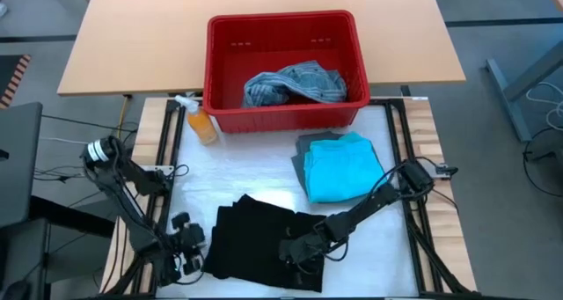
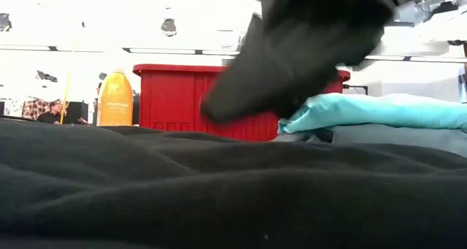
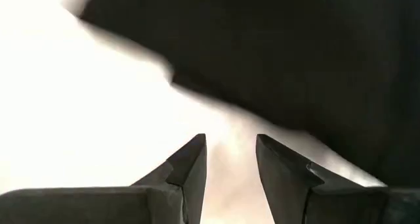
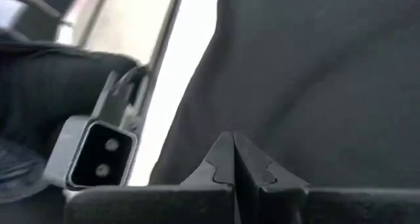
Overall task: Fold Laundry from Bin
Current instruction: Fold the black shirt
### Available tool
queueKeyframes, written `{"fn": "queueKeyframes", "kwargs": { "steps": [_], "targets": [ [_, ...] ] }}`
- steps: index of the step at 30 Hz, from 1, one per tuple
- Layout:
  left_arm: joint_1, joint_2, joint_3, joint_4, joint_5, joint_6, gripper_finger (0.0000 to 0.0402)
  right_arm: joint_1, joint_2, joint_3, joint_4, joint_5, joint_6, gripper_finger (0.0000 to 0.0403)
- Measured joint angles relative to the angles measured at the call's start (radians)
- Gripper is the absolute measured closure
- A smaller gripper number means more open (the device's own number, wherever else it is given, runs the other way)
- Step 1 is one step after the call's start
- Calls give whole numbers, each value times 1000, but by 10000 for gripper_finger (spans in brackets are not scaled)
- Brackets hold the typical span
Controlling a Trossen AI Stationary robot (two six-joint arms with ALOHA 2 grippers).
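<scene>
High view
Bin: the red bin (image 1: 286, 69) stands at the far side of the bench (image 1: 246, 181), by the middle.
In the bin: a mottled blue-grey garment (image 1: 295, 83) lies bunched on its floor.
Bottle: an orange spray bottle (image 1: 200, 120) lies just beside the bin's left front corner.
Folded pile: a turquoise garment (image 1: 343, 166) sits folded on a grey-green garment (image 1: 305, 146), in front of the bin toward the right.
Black garment: a black garment (image 1: 264, 240) lies spread at the near edge of the bench.
Left claw: the left claw (image 1: 187, 244) is low at the black garment's left edge.
Right claw: the right claw (image 1: 295, 250) rests on the black garment's right part.

Low view
Foreground: the black cloth (image 2: 219, 190) fills the lower half.
Behind: the bin (image 2: 182, 96), the bottle (image 2: 115, 97) upright-looking to its left, the turquoise fold (image 2: 379, 110) to the right.
Above: a dark blurred arm part hangs over the cloth; which arm, I cannot tell.

Left wrist view
Left claw: its fingers (image 3: 190, 168) stand apart with nothing between them, over bright bench surface.
Cloth: the black garment's edge (image 3: 295, 60) lies just ahead.

Right wrist view
Right claw: its fingers (image 4: 220, 161) are pressed together, tips against the black cloth (image 4: 315, 79); whether a fold is pinched between them, I cannot tell.
Beyond: the low camera's housing (image 4: 98, 152) shows past the cloth's edge.
</scene>
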Motion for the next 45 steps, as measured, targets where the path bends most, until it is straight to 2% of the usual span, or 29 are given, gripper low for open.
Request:
{"fn": "queueKeyframes", "kwargs": {
  "steps": [2, 5, 7, 10, 15, 19, 22, 27, 33, 36, 41, 45],
  "targets": [
    [-1, -34, 25, -41, -105, 16, 281, 2, -36, 1, -44, 52, -13, 382],
    [16, -59, 25, -31, -330, 77, 281, 11, -60, 1, -83, 154, -15, 382],
    [64, -38, 15, 15, -383, 148, 281, 24, -67, 0, -128, 241, 4, 382],
    [172, 9, -38, 149, -405, 249, 281, 43, -75, 0, -278, 364, 101, 382],
    [308, 61, -101, 357, -423, 420, 281, 71, -77, 0, -386, 451, 237, 382],
    [387, 78, -143, 410, -268, 489, 281, 122, -74, -14, -471, 559, 355, 382],
    [412, 79, -179, 424, -243, 481, 281, 149, -75, -73, -465, 614, 446, 382],
    [428, 70, -216, 390, -274, 461, 281, 152, -80, -168, -341, 647, 566, 382],
    [469, 18, -218, 238, -277, 403, 281, 120, -87, -179, -329, 657, 594, 382],
    [470, -50, -218, 178, -330, 371, 281, 107, -107, -162, -349, 654, 543, 382],
    [462, -195, -193, 189, -390, 447, 281, 114, -176, -118, -346, 665, 409, 382],
    [461, -251, -193, 247, -373, 516, 281, 113, -190, -117, -390, 747, 379, 382]
  ]
}}
